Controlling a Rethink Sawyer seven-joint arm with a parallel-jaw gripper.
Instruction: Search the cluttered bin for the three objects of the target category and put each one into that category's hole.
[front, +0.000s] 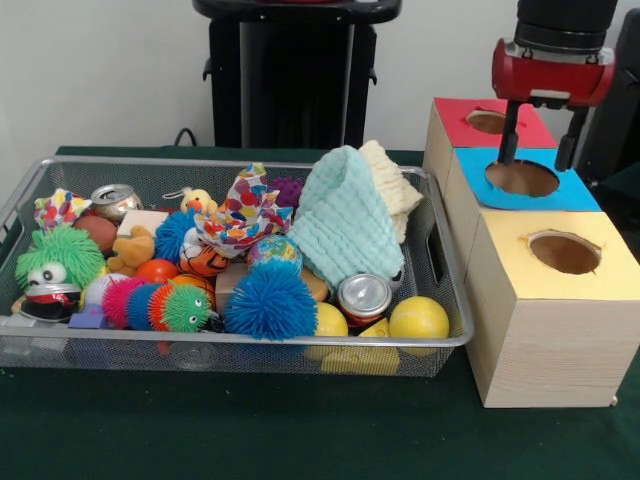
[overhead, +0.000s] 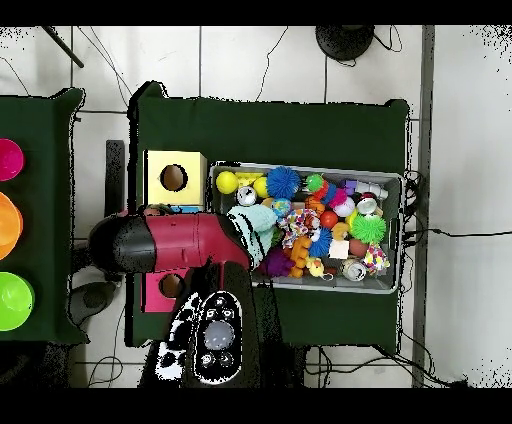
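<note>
My gripper (front: 536, 161) hangs open just above the hole of the blue-topped box (front: 570, 193), with nothing between its fingers. Left of the boxes, the wire bin (front: 250, 343) holds a jumble: a blue spiky ball (front: 270, 300), two yellow balls (front: 419, 318), a crushed can (front: 364, 296) near the front, a second can (front: 115, 198) at the back left, a mint cloth (front: 345, 225), a cream cloth (front: 392, 185), a green fuzzy toy (front: 55, 260) and a patterned fabric piece (front: 240, 215). In the overhead view the red arm (overhead: 170, 243) covers the blue box.
A red-topped box (front: 475, 122) stands behind the blue one and a yellow-topped box (front: 560, 252) in front, each with a round hole. The yellow box (overhead: 175, 178) and the bin (overhead: 300, 287) show from above. Coloured bowls (overhead: 8, 225) sit on a separate table.
</note>
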